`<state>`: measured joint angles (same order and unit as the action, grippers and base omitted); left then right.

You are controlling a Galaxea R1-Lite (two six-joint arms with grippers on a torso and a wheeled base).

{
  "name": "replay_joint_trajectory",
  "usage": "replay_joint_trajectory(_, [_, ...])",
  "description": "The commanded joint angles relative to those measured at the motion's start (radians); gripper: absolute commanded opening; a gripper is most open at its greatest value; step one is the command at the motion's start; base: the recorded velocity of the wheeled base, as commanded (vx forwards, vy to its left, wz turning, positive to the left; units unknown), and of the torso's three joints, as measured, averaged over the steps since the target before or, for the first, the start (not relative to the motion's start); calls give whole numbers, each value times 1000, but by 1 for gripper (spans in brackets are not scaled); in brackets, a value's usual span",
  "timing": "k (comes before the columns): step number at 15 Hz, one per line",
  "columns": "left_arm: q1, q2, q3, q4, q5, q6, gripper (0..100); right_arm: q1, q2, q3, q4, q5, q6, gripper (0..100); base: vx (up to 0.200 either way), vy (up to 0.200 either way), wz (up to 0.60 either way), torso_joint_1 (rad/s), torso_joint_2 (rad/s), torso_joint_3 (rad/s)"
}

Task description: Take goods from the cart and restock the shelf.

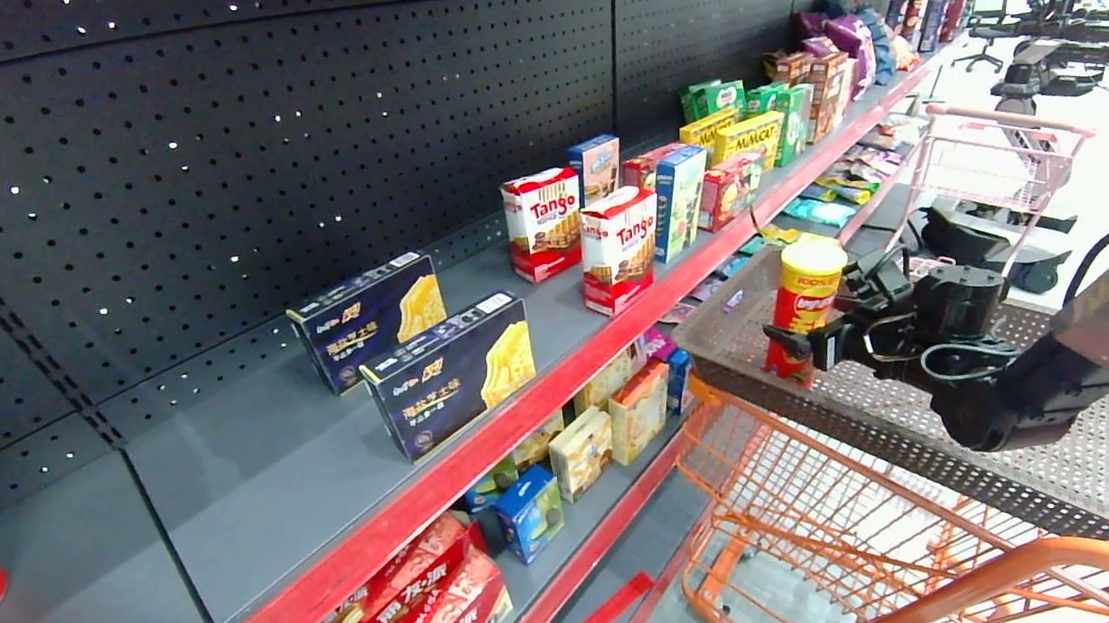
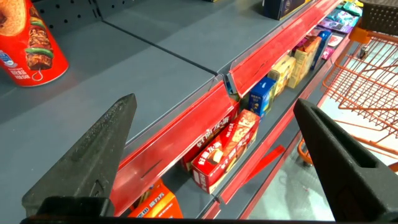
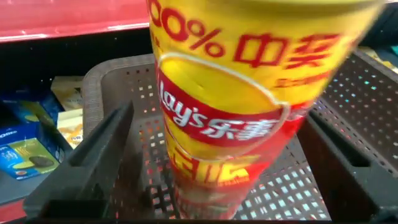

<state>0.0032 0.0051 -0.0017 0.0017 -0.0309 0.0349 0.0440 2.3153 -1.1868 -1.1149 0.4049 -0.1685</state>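
Canister point(image 1: 807, 291) of crisps, yellow and red, stands upright in the right gripper point(image 1: 800, 342), whose fingers are open around its lower body over the cart's brown perforated tray point(image 1: 886, 423). Left gripper point(image 2: 214, 106) is spread wide, holding nothing, above the grey shelf point(image 2: 155, 56).

The shelf point(image 1: 230, 500) is seen running from the lower left of the frame to the upper right, with the cart point(image 1: 814, 520) set before it at lower right. Two flat boxes point(image 1: 450, 376) are stood one behind the other on the shelf at centre left, and two wafer boxes point(image 1: 619, 246) likewise further right. The chip canister point(image 1: 807, 299) is between the open fingers of the right tool point(image 1: 791, 349) over the cart's perforated tray point(image 1: 927, 439), at centre right. Small boxes point(image 1: 582, 450) are lined along the lower shelf point(image 1: 634, 535) beneath.
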Motion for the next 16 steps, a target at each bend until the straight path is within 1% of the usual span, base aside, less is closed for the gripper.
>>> replay_joint_trajectory(1, [0,-1,0,0,0,0,100,4,36,-31,-3,2,0,100,0,0,0,0,0,0])
replay_joint_trajectory(8, [0,-1,0,0,0,0,100,-6,70,-50,-34,2,-2,100,0,0,0,0,0,0])
replay_joint_trajectory(12, [0,-1,0,0,0,0,100,-15,75,-68,-28,8,0,100,0,0,0,0,0,0])
replay_joint_trajectory(14, [0,-1,0,0,0,0,100,-24,85,-99,-25,74,-6,100,0,0,0,0,0,0])
replay_joint_trajectory(15, [0,-1,0,0,0,0,100,-26,82,-103,-19,75,-8,0,0,0,0,0,0,0])
replay_joint_trajectory(16, [0,-1,0,0,0,0,100,-30,79,-103,-17,80,-6,0,0,0,0,0,0,0])
